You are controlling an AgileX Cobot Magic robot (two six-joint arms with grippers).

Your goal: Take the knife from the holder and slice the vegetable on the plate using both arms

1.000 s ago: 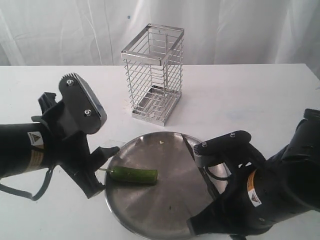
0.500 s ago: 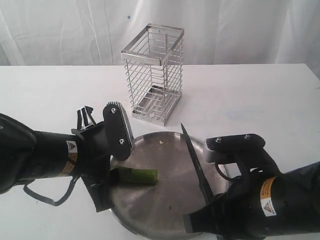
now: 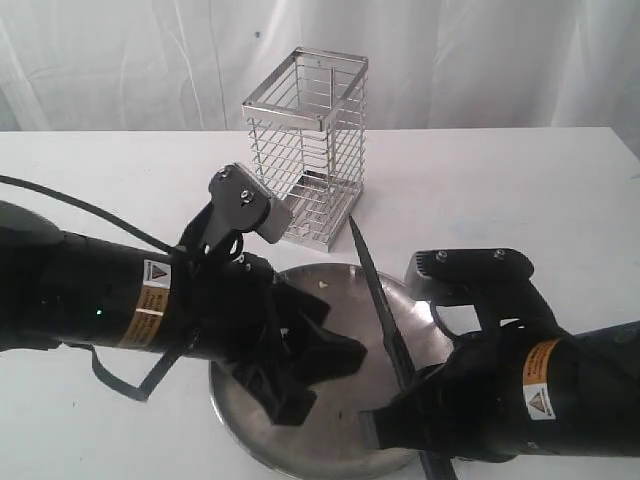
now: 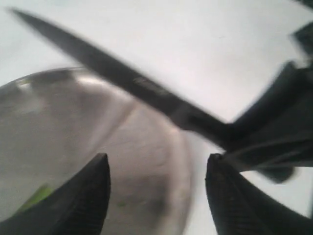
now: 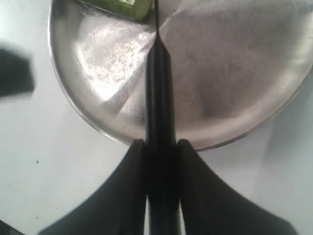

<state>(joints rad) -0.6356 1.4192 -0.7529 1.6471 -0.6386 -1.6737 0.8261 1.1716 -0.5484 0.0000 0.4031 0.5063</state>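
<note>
My right gripper [image 5: 159,147] is shut on the black handle of the knife [image 5: 157,88]. The dark blade slants up over the plate [image 3: 335,285], tip toward the holder [image 3: 305,150]. In the right wrist view the blade edge passes above the plate beside, not touching, the blunt cut end of the green vegetable [image 5: 122,5] at the plate's [image 5: 234,73] far side. My left gripper [image 4: 156,181] hangs open above the plate [image 4: 146,142], with a sliver of the vegetable [image 4: 36,196] beside one finger and the knife [image 4: 127,81] crossing ahead. In the exterior view the left gripper [image 3: 322,385] hides the vegetable.
The wire holder stands empty behind the plate on the white table [image 3: 500,190]. A white curtain closes the back. Both bulky arms crowd the plate's near side; the right gripper [image 3: 410,405] sits low at the plate's front right rim.
My left arm has swung from the plate's left edge across over the plate, now covering the vegetable. The knife in my right gripper has tilted up and shifted slightly left.
</note>
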